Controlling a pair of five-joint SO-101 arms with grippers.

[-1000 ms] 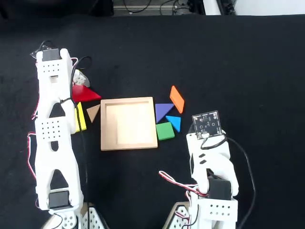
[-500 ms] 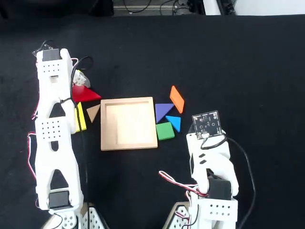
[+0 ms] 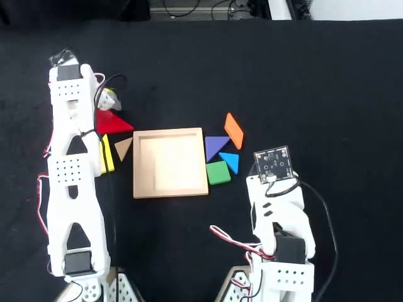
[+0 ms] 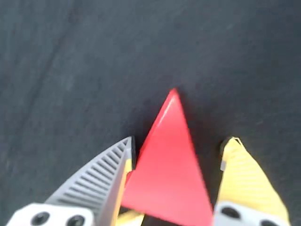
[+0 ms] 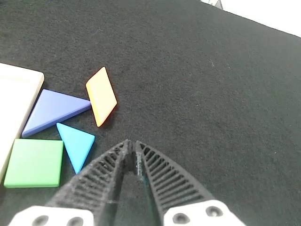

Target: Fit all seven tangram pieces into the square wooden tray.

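My left gripper (image 4: 179, 139) has its jaws apart, straddling the red triangle (image 4: 168, 183), which lies flat on the black cloth (image 3: 315, 94) just left of the empty square wooden tray (image 3: 170, 133). I judge I should close squarely on the triangle's slanted edges so it cannot twist out. My right gripper (image 5: 131, 145), jaws together, rests near the blue triangle (image 5: 75, 143).

Stretches the left arm (image 3: 69, 170) far forward along the left side, wrist tipped down, with the left gripper (image 4: 179, 140) low and its fingers (image 4: 110, 169) spread apart. Holds the right arm (image 3: 280, 226) folded back close to its base, right gripper (image 5: 131, 143) aimed forward and down, fingers pressed together.
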